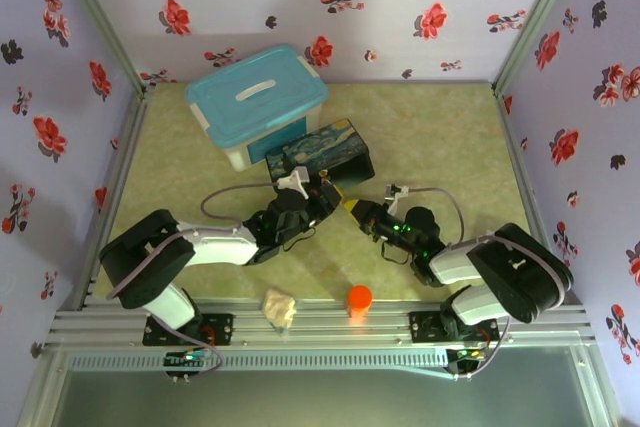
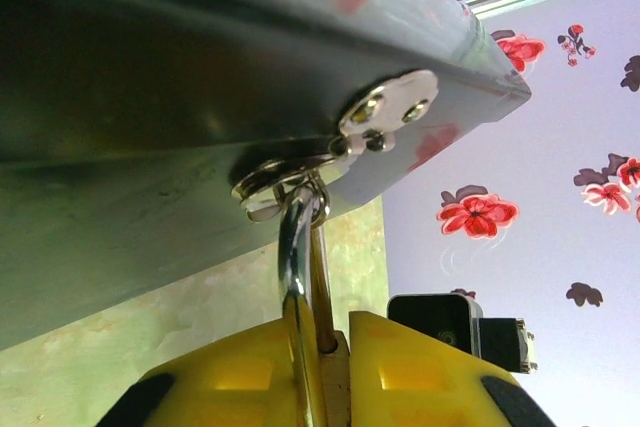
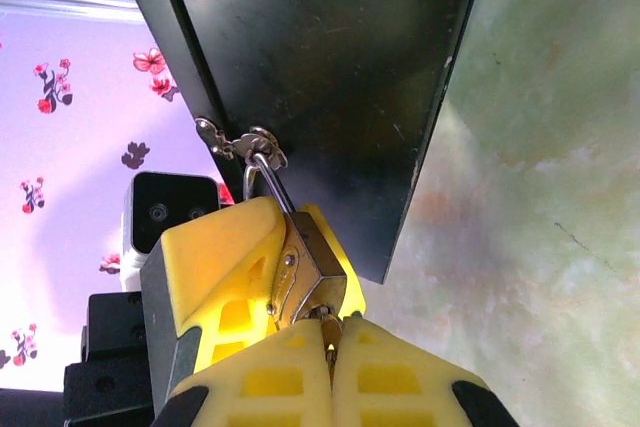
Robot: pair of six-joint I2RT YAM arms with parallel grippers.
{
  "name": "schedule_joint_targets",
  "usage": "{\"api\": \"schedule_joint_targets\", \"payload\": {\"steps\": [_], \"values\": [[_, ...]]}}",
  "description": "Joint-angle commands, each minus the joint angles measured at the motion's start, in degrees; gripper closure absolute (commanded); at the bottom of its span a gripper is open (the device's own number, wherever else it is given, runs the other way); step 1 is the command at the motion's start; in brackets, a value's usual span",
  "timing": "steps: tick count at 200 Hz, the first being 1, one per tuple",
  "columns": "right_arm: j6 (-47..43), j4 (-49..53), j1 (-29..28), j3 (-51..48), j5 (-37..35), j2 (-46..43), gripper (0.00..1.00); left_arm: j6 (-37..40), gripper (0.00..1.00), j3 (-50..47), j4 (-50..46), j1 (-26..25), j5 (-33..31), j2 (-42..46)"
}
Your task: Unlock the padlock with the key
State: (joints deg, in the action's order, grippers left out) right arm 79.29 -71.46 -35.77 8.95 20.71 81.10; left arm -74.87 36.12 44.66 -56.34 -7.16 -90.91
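Right wrist: R gripper (image 3: 331,352) fully closed, pinching key (image 3: 327,327); L gripper (image 2: 322,352) clamps padlock (image 3: 312,265).

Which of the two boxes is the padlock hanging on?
The dark painted tin box, nearer the arms than the blue-lidded plastic bin; the padlock hangs from its hasp.

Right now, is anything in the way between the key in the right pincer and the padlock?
Nothing visible. The right pincer holds the key at the underside of the padlock, apparently touching it. The left pincer grips the padlock, which hangs from the hasp of the tin box.
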Motion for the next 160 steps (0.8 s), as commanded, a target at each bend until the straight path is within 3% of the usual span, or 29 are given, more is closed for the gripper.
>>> {"api": "schedule_joint_targets", "payload": {"steps": [1,36,56,78,98,139,160], "values": [[6.86,-3.67,-1.52,2.26,-5.29,-0.78,1.0,1.37,1.0,0.98,0.25,-3.68,6.44,-2.2],[20.4,-7.92,-3.81,-1.26,-9.8,5.61,1.0,-1.28,1.0,-2.26,6.96,-3.59,6.26,-5.54],[17.4,-6.33,-4.92,-0.97,-11.18,5.05,1.0,-1.76,1.0,-2.13,8.38,-3.69,6.62,-6.6],[10.79,2.18,-5.28,-0.64,-11.5,2.08,0.97,-0.47,1.0,-1.85,5.71,-3.7,5.79,-5.4],[2.64,16.76,-5.34,-0.23,-11.54,-4.29,0.7,0.35,1.0,-2.28,3.51,-3.6,5.15,-4.26],[-17.24,57.09,-6.07,3.45,-17.48,-26.27,0.62,-0.6,1.0,-4.77,5.08,-3.13,3.55,-4.29],[-29.9,70.39,-6.05,5.73,-19.52,-35.01,0.59,-0.2,1.0,-4.9,4.83,-3.09,3.21,-4.07]]}}
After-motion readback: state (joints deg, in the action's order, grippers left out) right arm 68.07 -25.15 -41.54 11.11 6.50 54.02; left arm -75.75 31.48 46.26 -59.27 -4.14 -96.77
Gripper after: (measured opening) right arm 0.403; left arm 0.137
